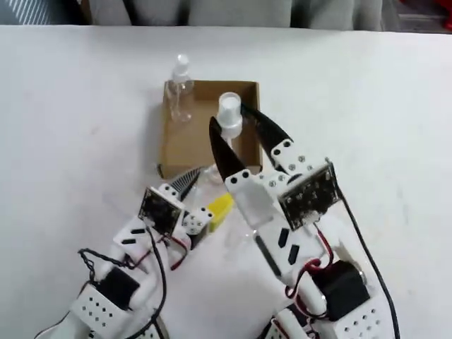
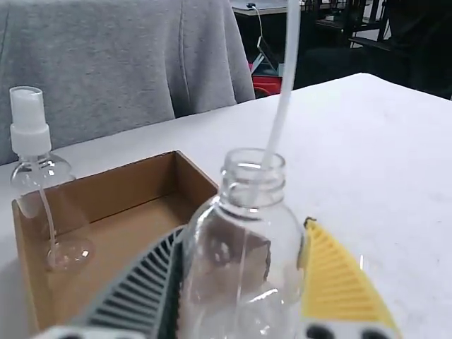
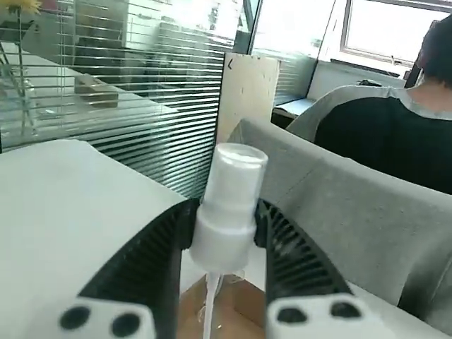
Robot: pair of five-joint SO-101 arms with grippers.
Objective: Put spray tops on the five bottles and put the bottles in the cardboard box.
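While the left fingers (image 2: 339,282) clamp the open bottle (image 2: 240,261) between them, the right fingers (image 3: 152,258) grip a spray top (image 3: 226,205), its tube (image 2: 279,106) dipping into the neck; beyond, a capped bottle (image 2: 42,176) stands in the cardboard box (image 2: 113,192).

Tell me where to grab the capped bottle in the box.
Probably best taken by its white spray top, from above: the capped bottle stands upright in a corner of the cardboard box, walls close on two sides, the top clear above them.
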